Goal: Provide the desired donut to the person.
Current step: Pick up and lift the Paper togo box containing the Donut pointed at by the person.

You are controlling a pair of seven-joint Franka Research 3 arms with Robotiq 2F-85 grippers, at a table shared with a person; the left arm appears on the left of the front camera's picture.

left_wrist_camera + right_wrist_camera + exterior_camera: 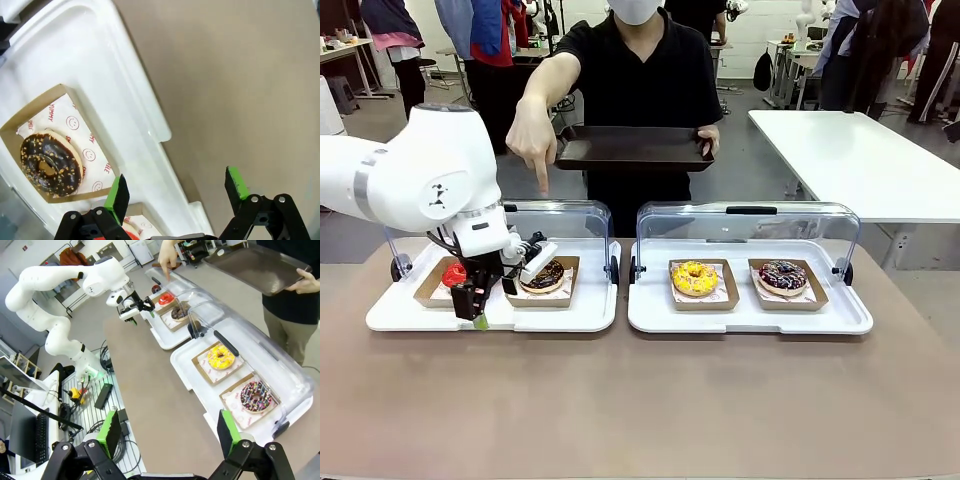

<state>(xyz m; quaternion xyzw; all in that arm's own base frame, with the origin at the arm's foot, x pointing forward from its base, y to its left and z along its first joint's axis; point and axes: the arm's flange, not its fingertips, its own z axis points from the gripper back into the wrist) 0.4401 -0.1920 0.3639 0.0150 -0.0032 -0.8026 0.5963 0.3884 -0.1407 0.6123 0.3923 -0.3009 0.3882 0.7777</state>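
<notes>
Chocolate donut [546, 274] in a card holder on the left white tray [590, 312], just beside the left gripper [477, 318] — jaws wide, empty, over that tray's front edge — the person's hand [528, 140] pointing down above the tray; tan table [640, 400], busy room.

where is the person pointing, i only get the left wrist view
Observer: The person's hand points down over the left tray. From the front, the fingertip lines up above the chocolate donut rather than the red donut.
Operator: ok and where would it go after
Observer: Their other hand holds a dark tray out level at the far side of the table.
</notes>
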